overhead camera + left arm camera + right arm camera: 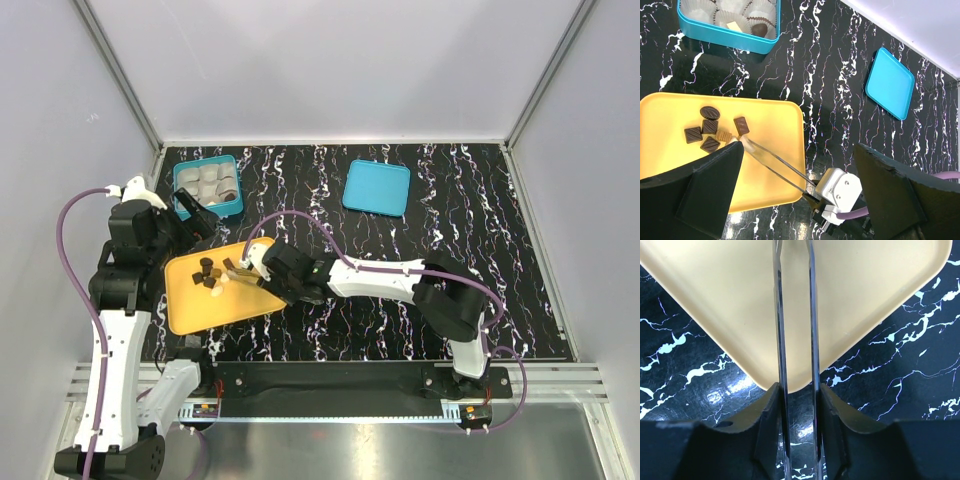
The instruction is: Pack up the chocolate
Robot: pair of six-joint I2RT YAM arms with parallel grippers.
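- The chocolate [710, 132], dark brown pieces plus one tan and two cream-white, clustered on the orange tray [775, 150].
- Right pincer [796, 395] clamped metal tongs [772, 162]; only other views showed their tips at the cluster.
- Left pincer [799, 146] gaped wide near the tray.

The counter [400, 300] looks like glossy black stone with white veins. The orange tray [770, 120] is smooth, matt plastic. The tongs [779, 340] are polished metal. Pleated paper cups [730, 17] line the smooth teal box [725, 39]. The dark chocolate [710, 113] has a slight sheen.
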